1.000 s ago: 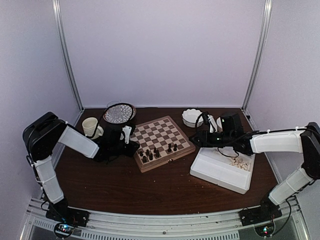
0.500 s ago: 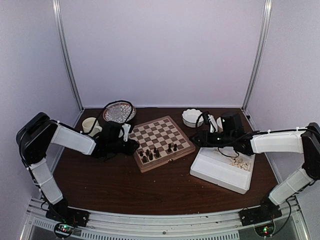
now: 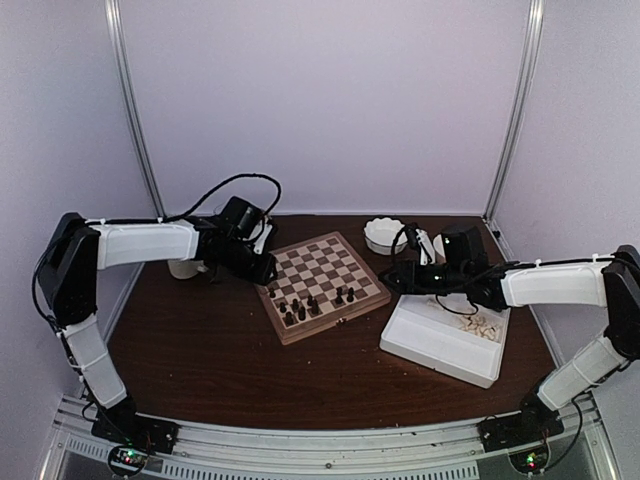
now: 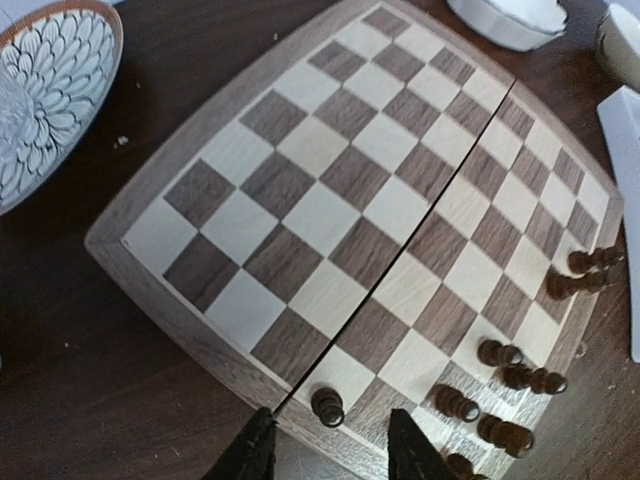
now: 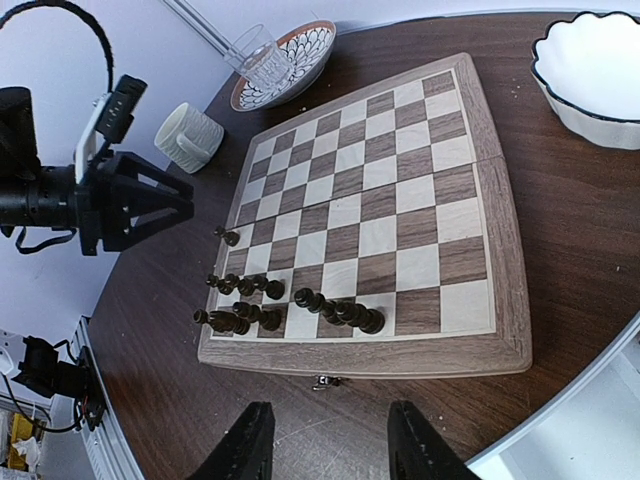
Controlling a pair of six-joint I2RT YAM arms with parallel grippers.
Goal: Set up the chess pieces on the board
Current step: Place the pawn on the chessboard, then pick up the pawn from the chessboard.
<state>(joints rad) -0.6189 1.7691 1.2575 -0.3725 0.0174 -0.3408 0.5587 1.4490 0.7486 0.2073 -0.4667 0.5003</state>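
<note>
Toppling is worrying me: my left end effector (image 4: 330, 430), parted and empty like the right end effector (image 5: 328, 412), is hovering close over a lone dark pawn (image 4: 327, 405) on the chessboard (image 4: 330, 200).

Chess pieces (image 3: 312, 305) stand nearside on the board (image 3: 325, 262)

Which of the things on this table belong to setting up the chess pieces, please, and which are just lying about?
For the job:
chessboard
dark chess pieces along one edge of it
pale chess pieces lying in the white tray

Just lying about:
white scalloped bowl
patterned dish
glass
ribbed cup
</note>
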